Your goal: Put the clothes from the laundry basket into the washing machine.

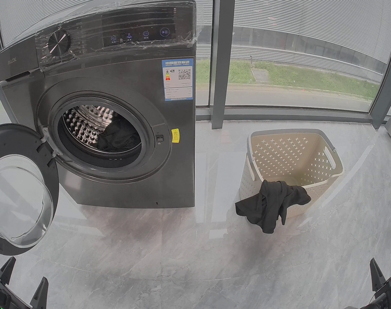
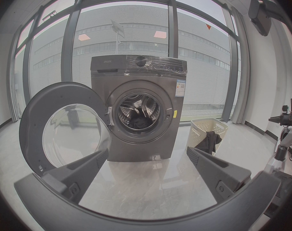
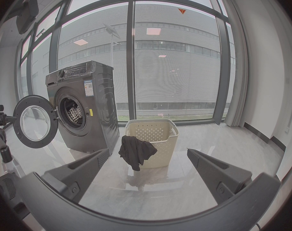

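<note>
A pale grey, glossy stone floor (image 1: 212, 258) runs up to a wall of tall windows (image 1: 298, 39) along its far edge. The washing machine (image 1: 131, 71), dark grey and front-loading, stands on the floor close to the windows, on the robot's left. Clear film is still wrapped over its control panel. Its round door (image 1: 19, 189) is swung fully open to the left on its hinge, leaving the drum mouth uncovered. Inside the drum lies a dark garment (image 1: 120, 138), resting low against the perforated metal wall.

To the right of the machine and well apart from it, the cream laundry basket (image 1: 252, 168) stands upright on the floor, also near the window edge. Its walls are pierced with small star-shaped holes. A second black garment (image 1: 270, 202) is draped over the basket's near rim, most of it hanging down the outside wall toward the floor.

The left gripper (image 1: 25, 271) hangs low at the near left edge of the floor, in front of the open door. Its two dark fingers (image 2: 88, 164) are spread wide and nothing is between them. The right gripper (image 1: 385, 254) sits at the near right edge, well short of the basket, with its fingers (image 3: 213, 167) likewise wide apart and holding nothing.
</note>
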